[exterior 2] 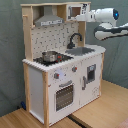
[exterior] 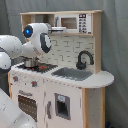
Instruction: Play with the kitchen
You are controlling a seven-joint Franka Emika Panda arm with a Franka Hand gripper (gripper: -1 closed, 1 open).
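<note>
The toy kitchen (exterior: 65,85) (exterior 2: 60,75) is white and light wood, and it shows in both exterior views. It has a grey hood (exterior 2: 48,20), a black faucet (exterior: 84,59) (exterior 2: 75,39), a sink (exterior: 72,73) (exterior 2: 81,50), a metal pot (exterior: 31,63) (exterior 2: 50,56) on the stovetop and an oven (exterior 2: 64,95) below. My gripper (exterior: 58,29) (exterior 2: 80,16) is up at the microwave cabinet (exterior: 75,23) (exterior 2: 75,10), against its front. The white arm (exterior: 35,42) (exterior 2: 107,15) reaches there over the counter.
A grey curtain hangs behind the kitchen. The kitchen stands on a wooden tabletop (exterior 2: 100,110). Part of the white robot body (exterior: 10,112) fills the first exterior view's lower left, in front of the oven side.
</note>
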